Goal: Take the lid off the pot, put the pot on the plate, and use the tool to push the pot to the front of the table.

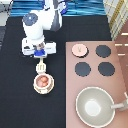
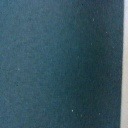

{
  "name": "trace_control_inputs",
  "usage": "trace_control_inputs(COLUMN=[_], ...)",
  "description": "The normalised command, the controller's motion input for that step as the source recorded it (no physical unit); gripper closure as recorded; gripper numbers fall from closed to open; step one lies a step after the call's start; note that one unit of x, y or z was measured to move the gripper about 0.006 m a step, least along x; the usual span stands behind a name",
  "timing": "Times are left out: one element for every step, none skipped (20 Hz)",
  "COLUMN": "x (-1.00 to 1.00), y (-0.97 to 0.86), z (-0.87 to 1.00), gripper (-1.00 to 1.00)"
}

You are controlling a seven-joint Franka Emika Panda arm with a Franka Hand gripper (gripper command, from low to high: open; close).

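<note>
The pale-pink pot (image 1: 43,80), with reddish contents showing, sits on the tan plate (image 1: 35,85) on the black table (image 1: 20,102), left of the stove. The cream spatula tool (image 1: 41,65) points down from my gripper (image 1: 40,54), its blade against the pot's upper side. My gripper is shut on the tool's handle, just above the pot in the exterior view. The lid (image 1: 78,49) lies apart from the pot, on the stove's top-left corner. The wrist view shows dark table (image 2: 50,65) and a pale strip along its right edge.
The pinkish-brown stove panel (image 1: 120,80) fills the exterior view's right, with three black burners (image 1: 82,68). A large grey sink basin with a faucet is at its bottom. Black tabletop stretches below and left of the plate.
</note>
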Motion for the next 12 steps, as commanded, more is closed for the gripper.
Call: trace_control_inputs(x=[-0.79,-0.81,-0.81,-0.82,-0.82,-0.83,-0.81,-0.69,-0.31,0.0,0.12,0.25], y=[0.0,0.0,0.0,0.0,0.0,0.0,0.12,0.18,0.14,0.13,0.11,0.07], z=[0.76,0.75,0.74,0.73,0.72,0.64,0.34,0.1,0.0,-0.09,-0.21,-0.35], gripper=[1.0,1.0,1.0,1.0,1.0,1.0,1.0,1.0,1.0,1.0,1.0,1.0])
